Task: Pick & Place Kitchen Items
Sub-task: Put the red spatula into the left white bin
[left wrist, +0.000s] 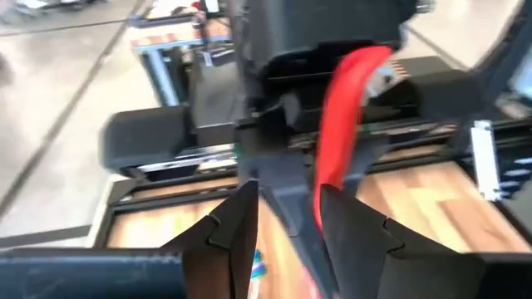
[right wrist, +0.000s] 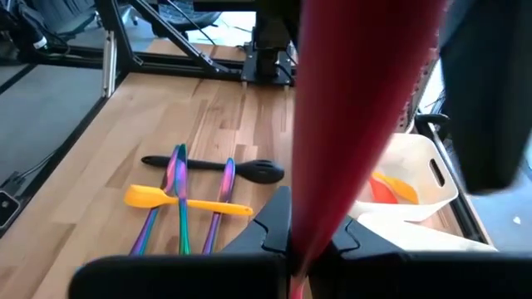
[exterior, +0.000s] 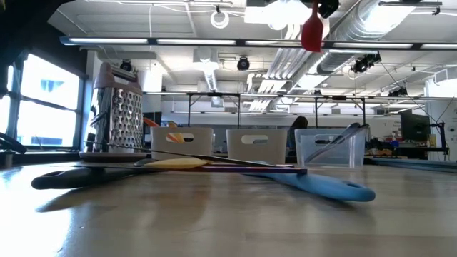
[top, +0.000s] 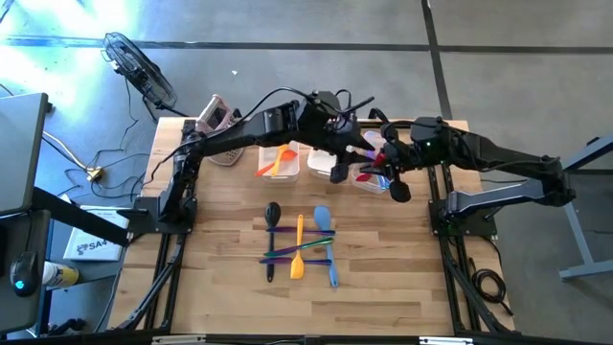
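- The red utensil (right wrist: 357,108) hangs in the air above the row of clear bins at the back of the tabletop (top: 383,287), between the two arms; in the low view its red blade (exterior: 312,32) shows high up, well clear of the wood.
- In the right wrist view its long axis runs across the right end effector (right wrist: 309,241), handle pinched between the dark fingers and the broad end hanging below them.
- The right end effector is fully closed on that handle.
- The left end effector (left wrist: 287,220) stands partly open, fingers on either side of the red utensil's upper end; whether they actually touch it I cannot tell.
- Both end effectors meet over the middle and right bins in the high view.
- The left bin (top: 280,163) holds orange utensils (top: 276,161).
- The remaining utensils lie in a crossed pile (top: 300,244) near the centre of the tabletop, well apart from the bins.
- In that pile, a dark slotted spoon (top: 272,215), a yellow spatula (top: 298,251) and a blue spatula (top: 326,235) have long axes running roughly front to back.
- Iridescent purple-green pieces (top: 297,254) lie crosswise over them.
- A metal box grater (exterior: 114,114) stands upright at the back left corner, beside the left bin.
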